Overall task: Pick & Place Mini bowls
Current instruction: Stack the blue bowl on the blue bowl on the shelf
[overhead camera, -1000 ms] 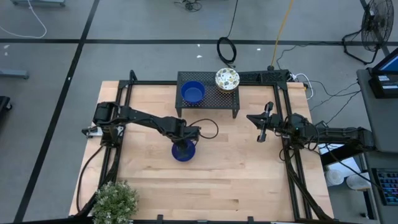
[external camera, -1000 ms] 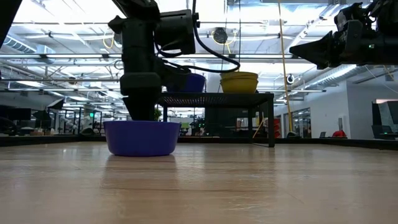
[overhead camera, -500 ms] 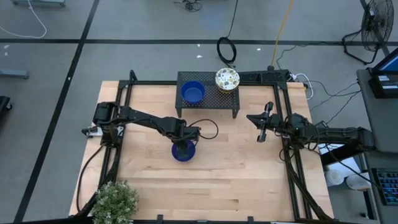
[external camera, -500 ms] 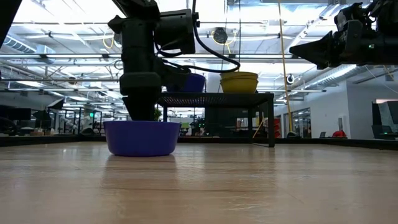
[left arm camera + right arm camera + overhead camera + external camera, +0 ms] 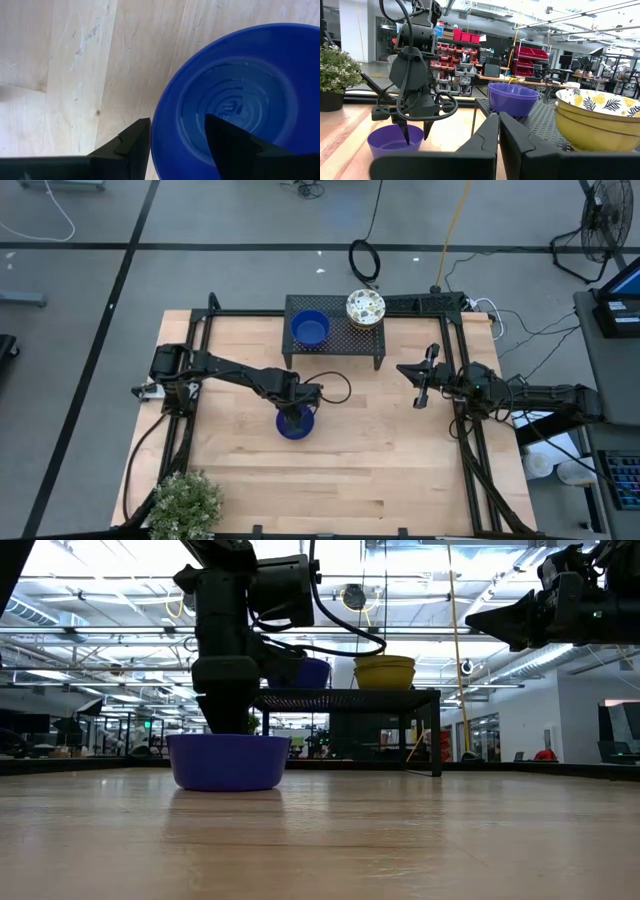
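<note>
On wooden table (image 5: 380,450) | left tool (image 5: 296,417) spread astride glossy round blue bowl (image 5: 295,426) rim | right tool (image 5: 423,385) pressed together

Glossy blue bowl (image 5: 240,100) on pale wooden table (image 5: 60,65).

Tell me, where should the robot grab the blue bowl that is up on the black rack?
Best by its rim, I think, coming straight down from above. The blue bowl sits upright and open on the black rack, so one finger could slip inside the thin wall and one outside. The side away from the patterned bowl has more free room. The left gripper straddles the rim of the blue bowl on the table this way.
</note>
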Tool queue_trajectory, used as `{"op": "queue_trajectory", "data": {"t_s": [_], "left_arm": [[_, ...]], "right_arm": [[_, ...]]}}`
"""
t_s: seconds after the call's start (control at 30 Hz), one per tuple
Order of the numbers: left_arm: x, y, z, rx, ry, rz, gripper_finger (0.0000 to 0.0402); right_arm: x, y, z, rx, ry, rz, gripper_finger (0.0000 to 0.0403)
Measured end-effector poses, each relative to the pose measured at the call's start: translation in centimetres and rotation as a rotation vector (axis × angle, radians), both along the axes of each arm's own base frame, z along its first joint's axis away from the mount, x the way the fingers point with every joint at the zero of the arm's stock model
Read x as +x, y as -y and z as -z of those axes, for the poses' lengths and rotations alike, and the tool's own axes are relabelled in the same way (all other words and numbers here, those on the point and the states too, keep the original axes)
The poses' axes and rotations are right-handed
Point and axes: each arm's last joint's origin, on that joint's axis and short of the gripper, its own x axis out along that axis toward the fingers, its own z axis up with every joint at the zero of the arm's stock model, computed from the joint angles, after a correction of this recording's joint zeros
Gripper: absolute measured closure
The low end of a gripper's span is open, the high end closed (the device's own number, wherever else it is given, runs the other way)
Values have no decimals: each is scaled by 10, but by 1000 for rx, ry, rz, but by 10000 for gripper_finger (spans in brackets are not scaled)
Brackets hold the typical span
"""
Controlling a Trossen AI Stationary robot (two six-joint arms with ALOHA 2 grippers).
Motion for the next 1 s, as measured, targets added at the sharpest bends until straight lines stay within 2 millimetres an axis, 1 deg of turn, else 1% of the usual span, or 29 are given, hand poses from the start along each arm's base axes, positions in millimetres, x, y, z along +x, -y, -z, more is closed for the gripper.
{"op": "queue_trajectory", "data": {"t_s": [0.17, 0.47, 0.6, 1.0], "left_arm": [[0, 0, 0, 0, 0, 0, 219], [0, 0, 0, 5, -1, 15, 296], [0, 0, 0, 5, 0, 16, 319], [0, 0, 0, 10, 0, 17, 350]], "right_arm": [[0, 0, 0, 0, 0, 0, 401], [0, 0, 0, 0, 0, 0, 401], [0, 0, 0, 0, 0, 0, 401], [0, 0, 0, 0, 0, 0, 401]]}}
